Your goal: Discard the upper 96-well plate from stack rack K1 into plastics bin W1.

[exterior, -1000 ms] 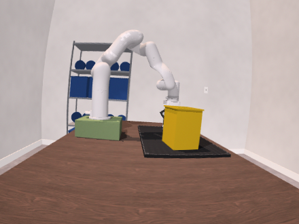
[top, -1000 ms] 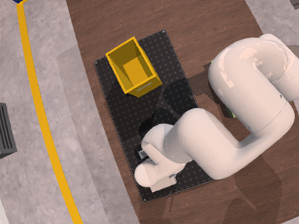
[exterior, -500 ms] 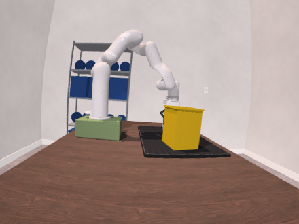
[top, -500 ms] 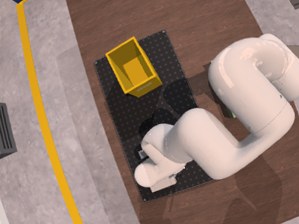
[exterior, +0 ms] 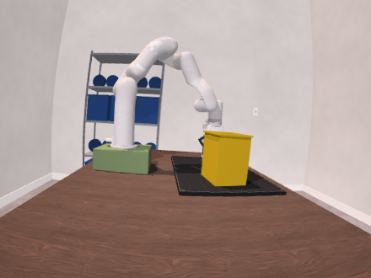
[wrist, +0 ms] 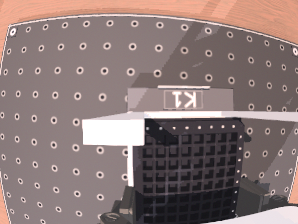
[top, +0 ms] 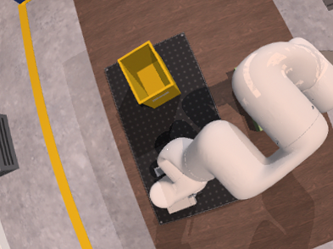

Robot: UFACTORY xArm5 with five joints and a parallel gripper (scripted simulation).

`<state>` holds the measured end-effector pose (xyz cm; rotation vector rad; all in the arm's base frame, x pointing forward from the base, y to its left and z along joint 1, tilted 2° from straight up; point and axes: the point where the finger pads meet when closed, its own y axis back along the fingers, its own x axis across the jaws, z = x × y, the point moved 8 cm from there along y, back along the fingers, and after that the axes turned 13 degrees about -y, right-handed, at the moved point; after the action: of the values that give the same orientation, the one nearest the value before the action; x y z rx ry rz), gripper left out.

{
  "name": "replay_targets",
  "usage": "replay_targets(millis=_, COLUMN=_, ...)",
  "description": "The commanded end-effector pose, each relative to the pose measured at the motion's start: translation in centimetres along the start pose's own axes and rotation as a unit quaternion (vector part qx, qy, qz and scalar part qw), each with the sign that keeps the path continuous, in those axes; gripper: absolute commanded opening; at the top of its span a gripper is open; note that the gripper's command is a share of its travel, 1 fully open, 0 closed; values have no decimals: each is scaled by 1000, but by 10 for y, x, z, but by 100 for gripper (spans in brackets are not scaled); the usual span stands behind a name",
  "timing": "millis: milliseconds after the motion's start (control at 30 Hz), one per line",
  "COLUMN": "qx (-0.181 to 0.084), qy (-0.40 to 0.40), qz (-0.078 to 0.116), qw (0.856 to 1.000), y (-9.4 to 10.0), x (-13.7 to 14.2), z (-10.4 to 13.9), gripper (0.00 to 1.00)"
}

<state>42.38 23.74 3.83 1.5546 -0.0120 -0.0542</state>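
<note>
Gripper [wrist: 189, 219] clamped wide on upper plate [wrist: 189, 169] at K1 rack [wrist: 181, 99]; risk: tilted lift drags lower plate, or swing clips bin W1 [top: 148, 73].

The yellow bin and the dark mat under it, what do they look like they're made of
The yellow bin looks like rigid plastic: thin flat walls, even matte colour, no seams showing. The dark mat reads as a stiff black board with a regular grid of small pale holes, possibly metal or plastic; the look leaves that open. The gripper is closed on the dark gridded plate, likely moulded plastic.
</note>
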Motion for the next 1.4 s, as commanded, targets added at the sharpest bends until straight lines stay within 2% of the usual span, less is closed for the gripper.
replay_targets(millis=0, qx=1, qy=0, qz=2, qw=1000, y=1, x=1, z=-1, gripper=0)
replay_targets(millis=567, qx=1, qy=0, qz=2, qw=1000, y=1, x=1, z=-1, gripper=0)
replay_targets(millis=1367, qx=1, qy=0, qz=2, qw=1000, y=15, x=1, z=0, gripper=0)
